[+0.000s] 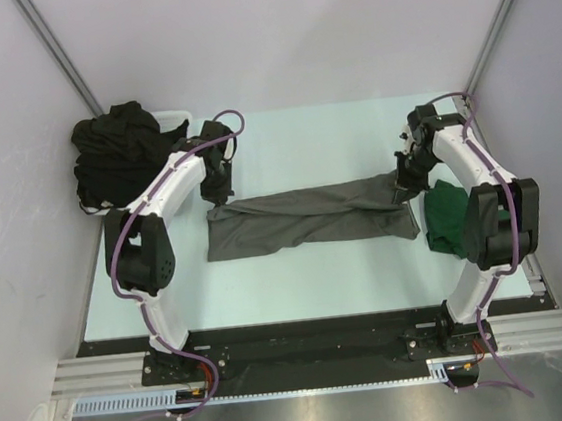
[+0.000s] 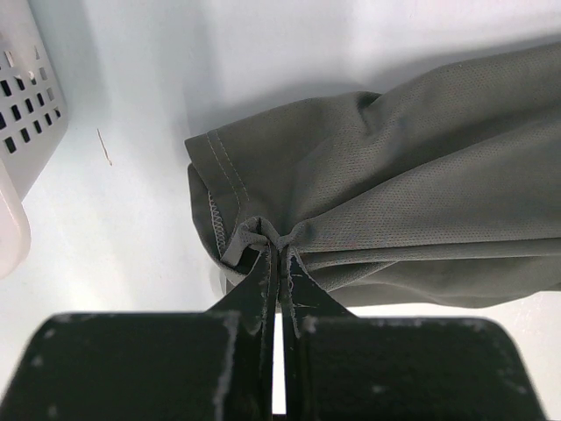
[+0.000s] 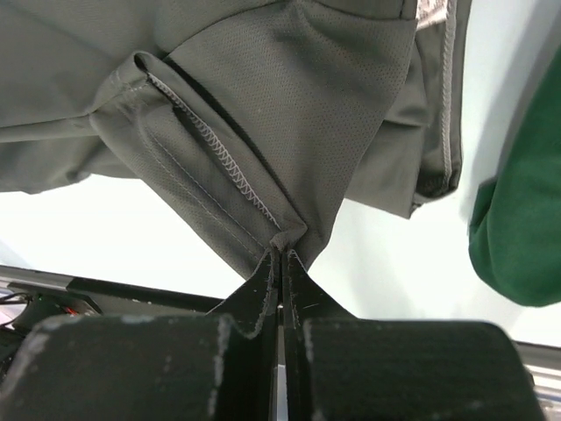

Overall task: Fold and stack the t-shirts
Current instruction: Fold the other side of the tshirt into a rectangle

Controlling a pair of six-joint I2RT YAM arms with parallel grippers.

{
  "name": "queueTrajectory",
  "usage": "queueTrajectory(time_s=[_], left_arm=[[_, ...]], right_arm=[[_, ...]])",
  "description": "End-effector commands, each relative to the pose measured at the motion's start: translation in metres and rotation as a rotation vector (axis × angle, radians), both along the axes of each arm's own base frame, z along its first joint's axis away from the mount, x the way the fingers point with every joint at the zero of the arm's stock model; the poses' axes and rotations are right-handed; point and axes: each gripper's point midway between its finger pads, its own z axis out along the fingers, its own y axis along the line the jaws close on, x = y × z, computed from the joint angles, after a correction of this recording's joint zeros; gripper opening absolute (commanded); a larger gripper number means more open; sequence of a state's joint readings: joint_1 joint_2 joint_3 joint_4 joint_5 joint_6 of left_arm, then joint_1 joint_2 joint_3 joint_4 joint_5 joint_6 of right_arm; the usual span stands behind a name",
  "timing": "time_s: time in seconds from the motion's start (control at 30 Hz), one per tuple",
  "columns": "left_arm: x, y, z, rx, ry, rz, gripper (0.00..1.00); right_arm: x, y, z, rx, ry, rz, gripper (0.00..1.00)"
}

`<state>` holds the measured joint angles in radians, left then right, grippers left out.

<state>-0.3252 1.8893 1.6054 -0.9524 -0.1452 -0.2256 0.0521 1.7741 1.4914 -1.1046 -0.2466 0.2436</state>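
Observation:
The charcoal grey t-shirt [image 1: 307, 218] lies stretched left to right across the middle of the table. My left gripper [image 1: 218, 201] is shut on its left end, pinching a bunched hem [image 2: 263, 232]. My right gripper [image 1: 404, 185] is shut on its right end, pinching a fold of fabric [image 3: 285, 239]. The shirt [image 3: 263, 105] hangs from both grips. A dark green t-shirt [image 1: 447, 215] lies crumpled at the right, also in the right wrist view [image 3: 521, 219]. Several black t-shirts [image 1: 119, 147] are piled in the basket at the back left.
A white plastic basket [image 1: 173, 117] stands at the back left under the black pile; its perforated wall [image 2: 22, 114] shows in the left wrist view. The pale table [image 1: 304, 143] is walled on both sides. A dark rail runs along the near edge [image 1: 294, 335].

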Motion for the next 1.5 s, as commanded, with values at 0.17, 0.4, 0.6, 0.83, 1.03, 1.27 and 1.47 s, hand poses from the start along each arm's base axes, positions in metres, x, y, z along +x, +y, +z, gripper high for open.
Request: queueTrajectory(time_s=[0.17,0.4,0.6,0.83,1.03,1.27,1.47], left_arm=[[0.003,-0.005,0.026,-0.026,-0.068,-0.035,0.0],[0.003,-0.005,0.025,-0.024,-0.064,-0.04,0.0],[0.002,-0.006,0.024,-0.024,-0.06,-0.04,0.0],[0.003,-0.006,0.025,-0.025,-0.062,-0.042,0.0],[0.003,-0.006,0.024,-0.023,-0.059,-0.043,0.0],[0.005,-0.006,0.025,-0.019,-0.06,-0.045,0.0],[0.002,-0.005,0.022,-0.015,-0.05,-0.043,0.0]], right_arm=[[-0.019,-0.004,0.009,-0.02,-0.01,-0.01,0.0],[-0.033,-0.012,-0.002,-0.046,0.031,0.0,0.0],[-0.042,-0.016,-0.006,-0.057,0.056,-0.003,0.0],[-0.055,-0.014,-0.022,-0.048,0.109,0.003,0.0],[-0.053,-0.013,-0.03,-0.054,0.119,0.009,0.0],[-0.032,-0.016,-0.022,-0.08,0.081,0.013,0.0],[-0.002,-0.023,-0.002,-0.114,-0.007,-0.004,0.0]])
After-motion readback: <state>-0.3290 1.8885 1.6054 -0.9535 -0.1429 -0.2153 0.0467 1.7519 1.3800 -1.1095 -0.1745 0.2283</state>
